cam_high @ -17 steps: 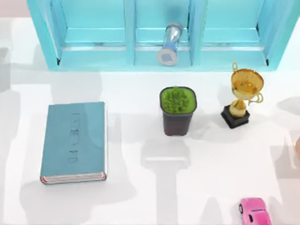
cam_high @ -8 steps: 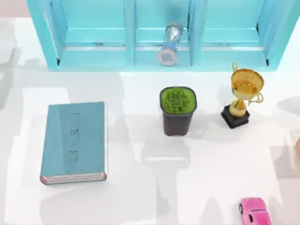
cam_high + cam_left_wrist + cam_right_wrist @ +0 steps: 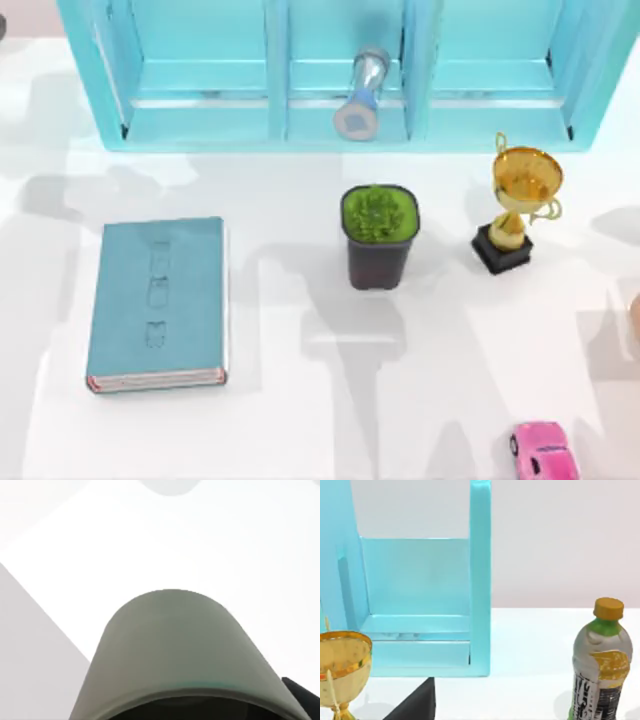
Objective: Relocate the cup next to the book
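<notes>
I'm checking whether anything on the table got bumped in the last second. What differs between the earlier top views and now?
In the top view only the shadows on the table have shifted, around the book and across the middle. The book, potted plant, trophy, pink toy car and hourglass on the shelf lie where they were. The left wrist view shows the cup close up.

The white table (image 3: pixel 300 420) carried a thick teal hardcover book (image 3: pixel 157 302), with a dark potted plant (image 3: pixel 379 235), gold trophy (image 3: pixel 519 205) and pink toy car (image 3: pixel 543 452) to its right.
</notes>
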You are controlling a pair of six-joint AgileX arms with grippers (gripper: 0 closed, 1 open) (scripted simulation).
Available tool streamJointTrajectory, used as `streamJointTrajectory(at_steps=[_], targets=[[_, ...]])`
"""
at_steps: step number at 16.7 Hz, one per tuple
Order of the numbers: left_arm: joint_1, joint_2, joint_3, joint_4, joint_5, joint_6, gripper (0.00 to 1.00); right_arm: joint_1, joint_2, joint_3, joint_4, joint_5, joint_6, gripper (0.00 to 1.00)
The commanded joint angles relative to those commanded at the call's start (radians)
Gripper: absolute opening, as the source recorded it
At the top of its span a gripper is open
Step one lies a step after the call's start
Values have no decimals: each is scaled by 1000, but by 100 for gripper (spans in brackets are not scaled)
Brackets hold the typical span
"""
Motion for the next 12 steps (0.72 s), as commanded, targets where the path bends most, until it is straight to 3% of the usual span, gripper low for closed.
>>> streamJointTrajectory(at_steps=[6,9,12], targets=[[-134,-396,-516,6,197,-657,0,0,0,0,0,0,0,100],[-196,-538,-698,-1,249,-858,0,0,0,0,0,0,0,100],[-237,-618,-799,-8,273,-964,0,0,0,0,0,0,0,100]])
